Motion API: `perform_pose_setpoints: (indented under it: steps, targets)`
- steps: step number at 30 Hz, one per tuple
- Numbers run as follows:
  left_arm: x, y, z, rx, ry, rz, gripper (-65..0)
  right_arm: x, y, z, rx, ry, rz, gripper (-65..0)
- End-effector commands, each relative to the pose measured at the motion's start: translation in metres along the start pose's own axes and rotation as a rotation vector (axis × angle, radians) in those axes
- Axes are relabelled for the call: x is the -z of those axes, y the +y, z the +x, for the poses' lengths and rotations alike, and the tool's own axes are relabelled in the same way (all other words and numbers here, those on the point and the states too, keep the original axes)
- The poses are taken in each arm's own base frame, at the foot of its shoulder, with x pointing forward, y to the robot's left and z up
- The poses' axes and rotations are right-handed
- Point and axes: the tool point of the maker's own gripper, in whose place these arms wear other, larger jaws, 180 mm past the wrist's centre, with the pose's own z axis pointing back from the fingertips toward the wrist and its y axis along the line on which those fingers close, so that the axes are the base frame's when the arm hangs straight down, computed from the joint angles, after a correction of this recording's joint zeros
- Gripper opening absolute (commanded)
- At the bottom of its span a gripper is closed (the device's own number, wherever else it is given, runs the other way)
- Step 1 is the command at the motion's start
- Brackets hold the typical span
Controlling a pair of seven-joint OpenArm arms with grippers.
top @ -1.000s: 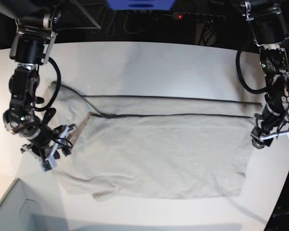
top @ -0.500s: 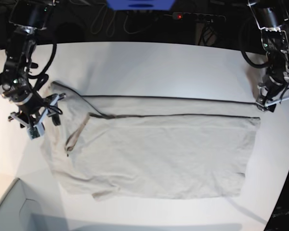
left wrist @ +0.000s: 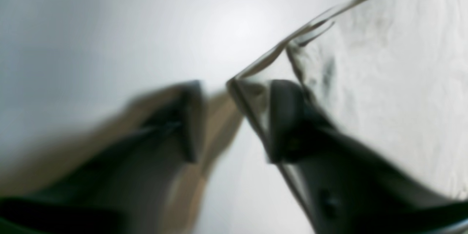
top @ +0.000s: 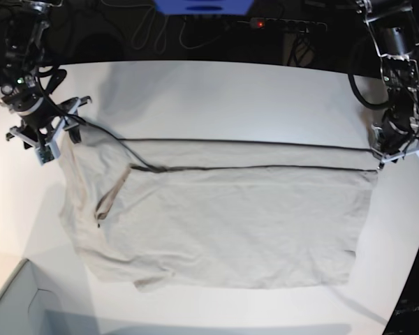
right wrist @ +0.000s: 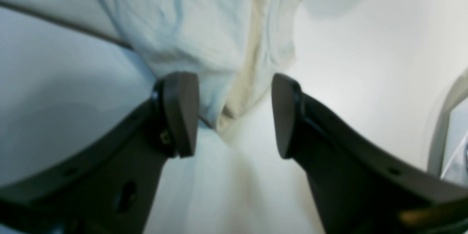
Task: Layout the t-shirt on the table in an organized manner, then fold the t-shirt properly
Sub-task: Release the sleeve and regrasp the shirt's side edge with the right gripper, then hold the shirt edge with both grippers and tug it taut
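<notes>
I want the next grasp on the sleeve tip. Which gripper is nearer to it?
Right. The right gripper has the t-shirt sleeve tip between its open jaws; the left gripper sits at the opposite hem corner.

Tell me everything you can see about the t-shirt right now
The t-shirt is plain grey-beige cloth, soft and lightly wrinkled, with no print showing. It lies spread wide on the white table, its far long edge folded over in a narrow band. The left gripper sits at one far corner, one finger on the cloth. The open right gripper straddles the other far corner, a sleeve tip.
</notes>
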Motion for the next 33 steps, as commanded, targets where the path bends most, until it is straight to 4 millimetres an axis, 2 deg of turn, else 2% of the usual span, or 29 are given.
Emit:
perform_pose_setpoints:
  steps: [1, 3, 6, 7, 10, 12, 17, 21, 31, 33]
  targets:
    - [-0.001, -0.017, 0.022, 0.005, -0.048, -0.040, -52.3, -0.002, -0.005, 0.017, -0.010, -0.060, -0.004, -32.6]
    - [0.002, -0.013, 0.017, -0.001, -0.034, -0.029, -65.0, -0.002, -0.005, 0.016, -0.012, -0.057, -0.005, -32.3]
    - [0.006, -0.009, 0.018, -0.012, -0.024, -0.014, -63.5, -0.001, -0.006, 0.018, -0.013, -0.062, -0.005, -32.2]
    - [0.007, -0.008, 0.017, -0.014, -0.021, -0.011, -64.9, 0.000, -0.005, 0.018, -0.010, -0.060, -0.002, -32.2]
    - [0.006, -0.010, 0.018, -0.012, -0.023, -0.014, -65.0, 0.013, -0.008, 0.017, 0.019, -0.052, 0.007, -32.2]
    - [0.005, -0.014, 0.020, -0.008, -0.025, -0.024, -65.0, 0.025, -0.009, 0.007, 0.049, -0.021, 0.025, -32.2]
    - [-0.008, -0.025, 0.029, 0.025, -0.065, -0.065, -65.0, 0.038, -0.016, -0.012, 0.077, 0.038, 0.040, -32.3]
    - [-0.011, -0.027, 0.028, 0.033, -0.071, -0.074, -65.0, 0.039, -0.016, -0.013, 0.080, 0.040, 0.041, -32.3]
    - [-0.007, -0.015, 0.018, 0.014, -0.040, -0.047, -64.4, 0.038, -0.013, -0.014, 0.083, 0.041, 0.045, -32.4]
    - [-0.007, -0.014, 0.018, 0.013, -0.040, -0.045, -62.3, 0.038, -0.013, -0.015, 0.083, 0.042, 0.046, -32.4]
